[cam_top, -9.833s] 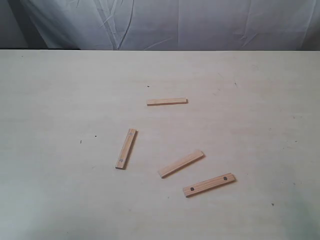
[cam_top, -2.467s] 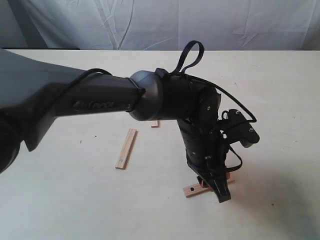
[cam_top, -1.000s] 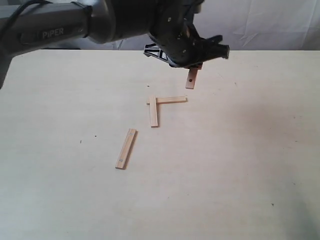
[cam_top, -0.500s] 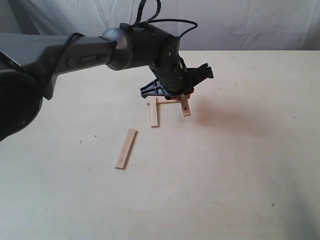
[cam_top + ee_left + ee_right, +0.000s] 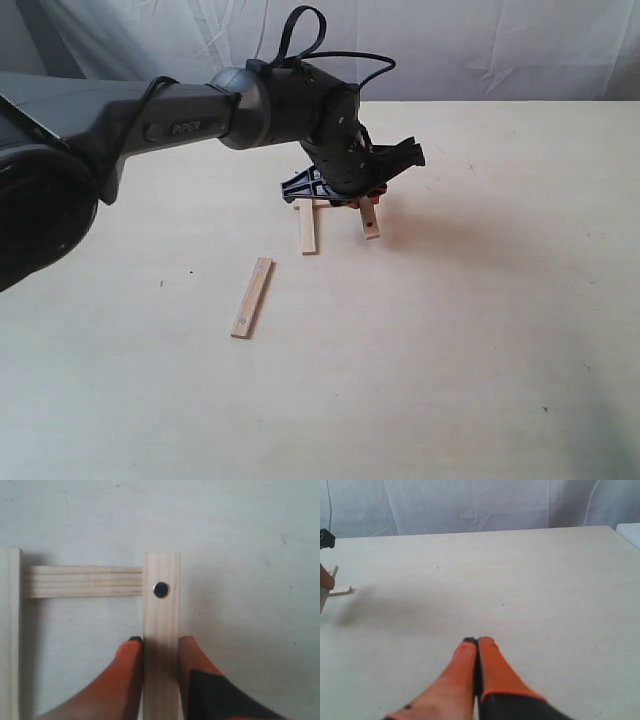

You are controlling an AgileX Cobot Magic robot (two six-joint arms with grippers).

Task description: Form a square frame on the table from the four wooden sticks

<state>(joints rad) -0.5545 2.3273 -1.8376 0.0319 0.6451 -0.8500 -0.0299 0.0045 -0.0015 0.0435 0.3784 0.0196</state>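
- I read the held stick [image 5: 161, 630] clamped across its width between the two orange fingers [image 5: 129, 670] of the left end effector [image 5: 161, 642]. The jaws are parted only by the width of the strip.
- The held stick carries a dark dot [image 5: 161, 589] near its free end. In the left wrist view, that end lies at a right angle against the end of the cross stick [image 5: 82, 581].
- I cannot tell whether the held stick rests flat on the tabletop [image 5: 480, 330] or sits just above it.
- The other end of the cross stick meets the side stick [image 5: 9, 630], which runs parallel to the held stick. Together the three strips outline three sides of a square, with the fourth side open.
- In the exterior view, the left end effector [image 5: 368, 205] covers most of the cross stick. The held stick [image 5: 371, 222] projects below it, and the side stick [image 5: 307, 228] lies just beside it on the left.
- The loose stick [image 5: 251, 298] lies alone on the tabletop, well apart from the group, toward the lower left of the exterior view.
- The right end effector [image 5: 477, 641] has its orange fingers pressed together with nothing between them, above bare tabletop [image 5: 545, 590] and well apart from the sticks.
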